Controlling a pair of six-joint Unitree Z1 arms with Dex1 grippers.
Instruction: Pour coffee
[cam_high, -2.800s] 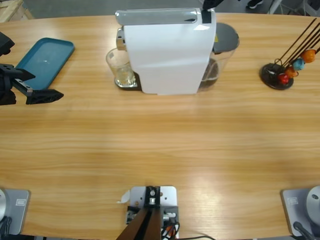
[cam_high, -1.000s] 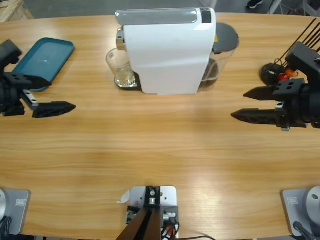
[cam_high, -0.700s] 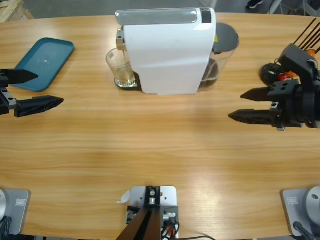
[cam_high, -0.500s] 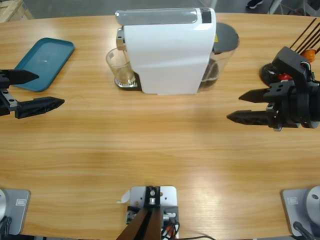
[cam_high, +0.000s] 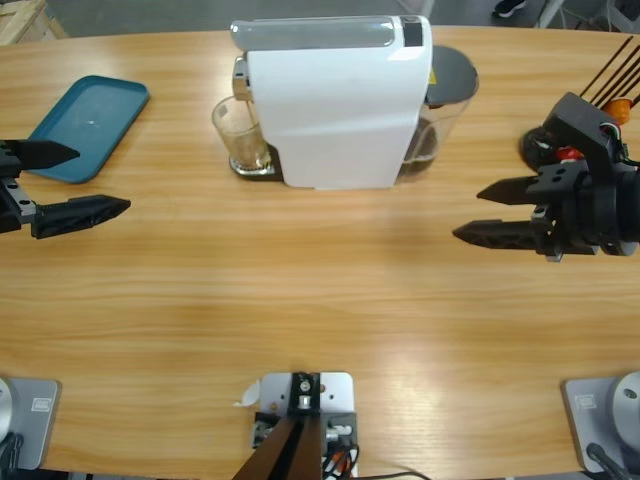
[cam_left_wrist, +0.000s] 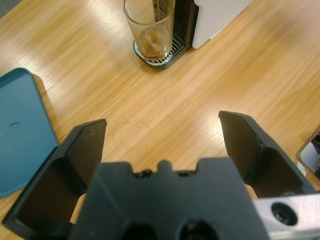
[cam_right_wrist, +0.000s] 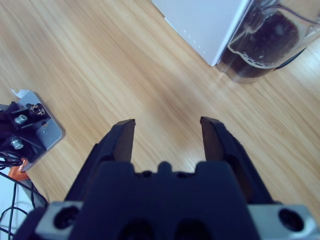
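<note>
A clear glass tumbler (cam_high: 240, 135) stands on the drip tray under the spout of the white coffee machine (cam_high: 335, 100). In the left wrist view the tumbler (cam_left_wrist: 150, 27) holds a little amber coffee (cam_left_wrist: 153, 46), and a thin dark stream drops into it from above. My left gripper (cam_high: 103, 180) is open at the table's left edge, well short of the tumbler, with nothing between its jaws (cam_left_wrist: 162, 125). My right gripper (cam_high: 467, 215) is open at the right, pointing toward the machine's water tank (cam_right_wrist: 265, 40), also with nothing in it (cam_right_wrist: 167, 122).
A teal tray (cam_high: 85, 115) lies at the back left, just beyond my left gripper, and shows as the teal tray (cam_left_wrist: 20, 130) in the left wrist view. A capsule stand (cam_high: 555, 150) with coloured capsules on black rods sits at the back right, partly behind my right arm.
The right arm came away from the top of the coffee machine to the right, then crept slightly left. The left gripper pulled back toward the left edge and kept its jaws wide open. Over the last half second almost nothing moved.
</note>
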